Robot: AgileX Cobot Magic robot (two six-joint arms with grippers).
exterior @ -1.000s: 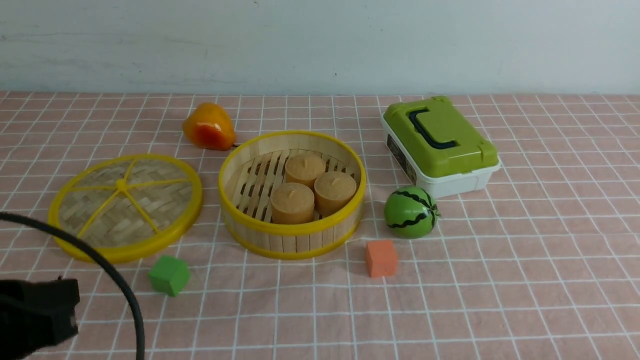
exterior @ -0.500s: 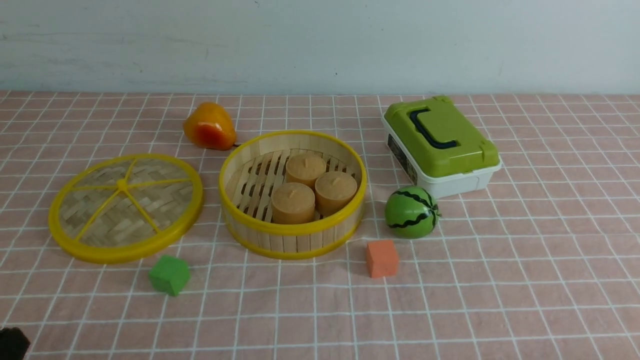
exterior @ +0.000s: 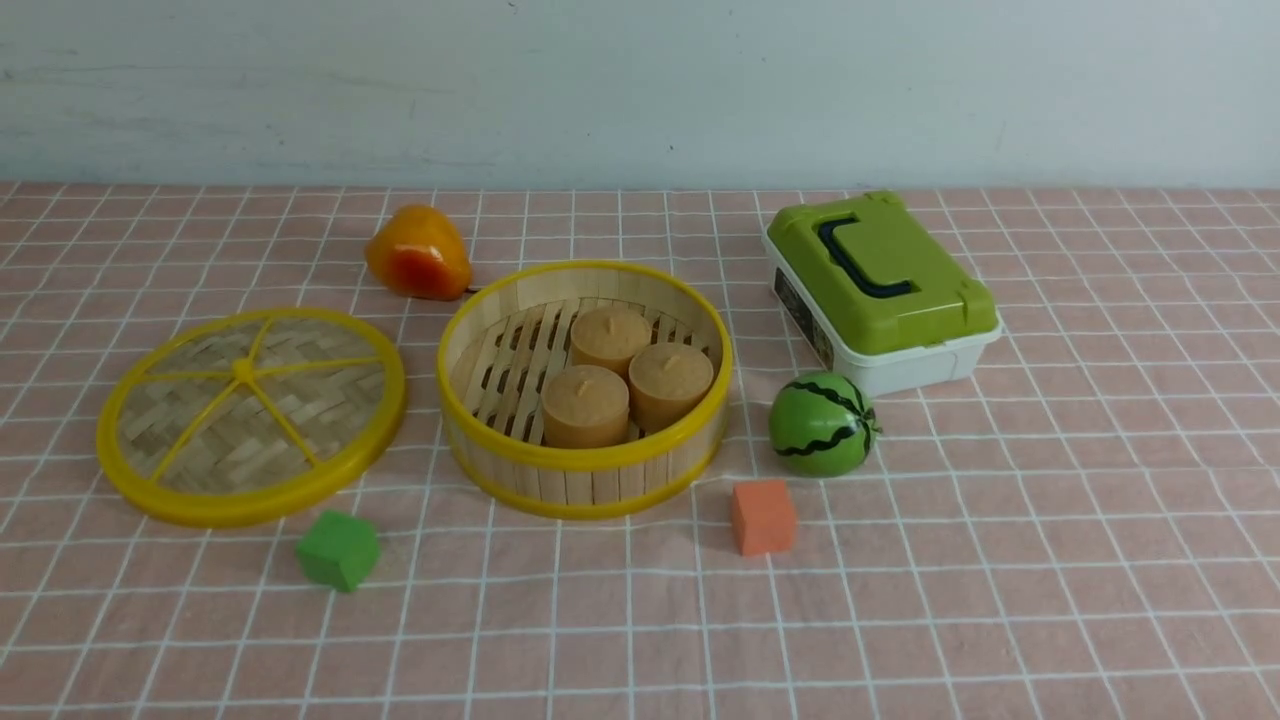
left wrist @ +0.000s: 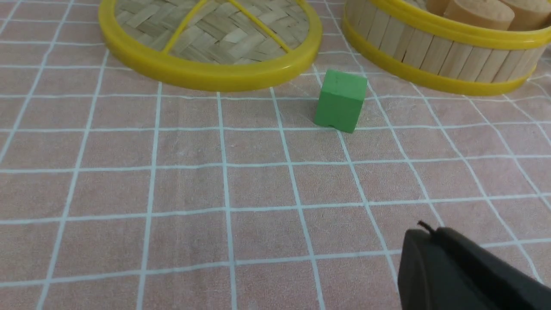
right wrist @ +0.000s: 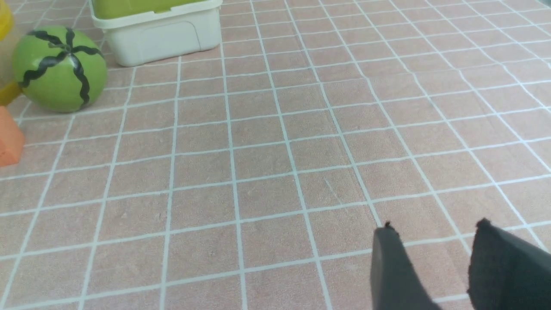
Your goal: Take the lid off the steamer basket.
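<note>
The lid [exterior: 250,415], woven bamboo with a yellow rim and spokes, lies flat on the cloth to the left of the steamer basket [exterior: 585,390]. The basket is uncovered and holds three tan cylinders [exterior: 625,375]. In the left wrist view the lid [left wrist: 211,38] and the basket [left wrist: 439,47] show beyond my left gripper [left wrist: 428,232], whose jaws are pressed together and empty, low over the cloth. My right gripper [right wrist: 434,228] is open and empty over bare cloth. Neither gripper shows in the front view.
A green cube [exterior: 338,549] lies in front of the lid, an orange cube [exterior: 763,516] in front of the basket. A toy watermelon [exterior: 822,424] and a white box with green top [exterior: 880,290] stand to the right. An orange pear [exterior: 418,253] lies behind.
My left arm and its cable have drawn back out of the front view at the lower left. The lid, the basket and the other objects have not moved.
</note>
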